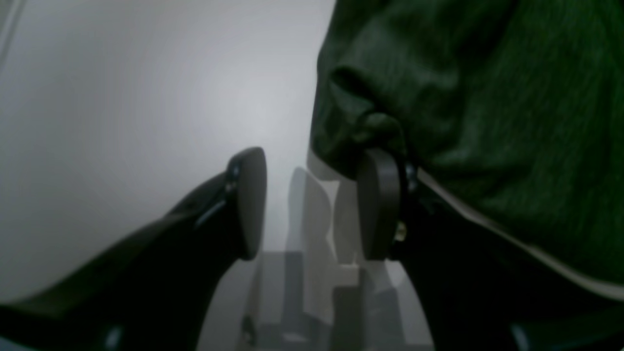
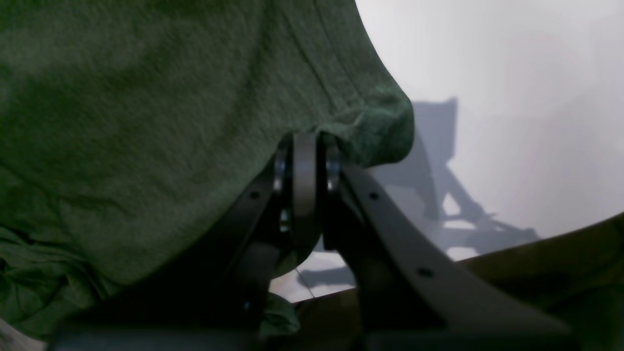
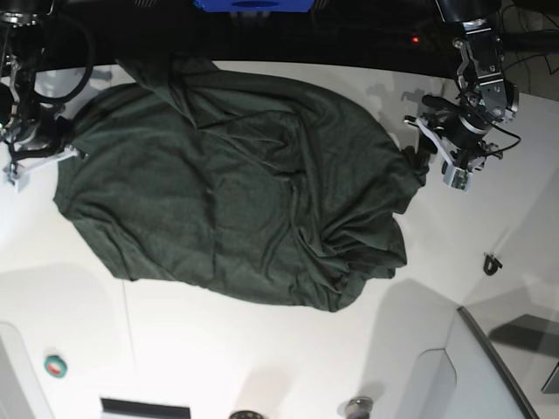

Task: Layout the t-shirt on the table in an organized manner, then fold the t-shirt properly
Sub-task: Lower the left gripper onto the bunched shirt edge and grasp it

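Green t-shirt lies rumpled across the far half of the white table, reaching toward both side edges. Right hand is pressed together, pinching a corner of the fabric. Left hand is spread, one pad touching the cloth's edge.

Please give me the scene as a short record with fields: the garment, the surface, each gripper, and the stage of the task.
garment: large dark green t-shirt, spread but wrinkled, bunched on the left arm's side
surface: broad white table
left gripper: jaws apart, one pad against the shirt's edge, nothing between them
right gripper: shut on the shirt's edge
stage: laying out, no fold made yet
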{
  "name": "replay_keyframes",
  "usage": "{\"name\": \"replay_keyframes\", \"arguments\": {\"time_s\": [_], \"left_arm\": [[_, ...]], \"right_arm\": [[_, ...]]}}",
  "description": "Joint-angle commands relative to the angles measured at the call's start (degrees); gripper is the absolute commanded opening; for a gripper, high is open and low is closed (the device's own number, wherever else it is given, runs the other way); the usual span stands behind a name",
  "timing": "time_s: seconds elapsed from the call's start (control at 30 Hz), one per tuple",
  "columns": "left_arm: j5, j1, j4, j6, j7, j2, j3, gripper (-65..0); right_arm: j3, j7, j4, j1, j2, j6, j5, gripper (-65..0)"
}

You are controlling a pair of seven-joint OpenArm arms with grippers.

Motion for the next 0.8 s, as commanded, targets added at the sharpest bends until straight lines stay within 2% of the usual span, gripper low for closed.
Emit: {"name": "replay_keyframes", "arguments": {"time_s": [0.0,0.27,0.5,0.57,0.67,0.77], "left_arm": [[-0.50,0.03,0.95,0.30,-1.05,-0.05,-0.12,-35.2],[-0.50,0.11,1.04,0.04,-0.61,0.56,-0.12,-34.2],[-0.50,4.69,5.26,-0.05,-0.52,0.48,-0.65,-33.7],[-0.67,5.04,5.08,-0.05,-0.52,0.30,-0.83,-29.0],[-4.36,5.74,3.67,-0.05,-0.52,-0.23,-0.83,-17.9],[-8.41,5.83,1.83,0.13,-0.52,-1.63,-0.48,-17.3]], "right_arm": [[0.30,0.55,1.02,0.48,0.72,0.18,0.00,-63.8],[0.30,0.55,1.02,0.48,0.72,0.18,0.00,-63.8],[0.30,0.55,1.02,0.48,0.72,0.18,0.00,-63.8],[0.30,0.55,1.02,0.48,0.72,0.18,0.00,-63.8],[0.30,0.55,1.02,0.92,0.72,0.18,0.00,-63.8],[0.30,0.55,1.02,0.92,0.72,0.18,0.00,-63.8]]}}
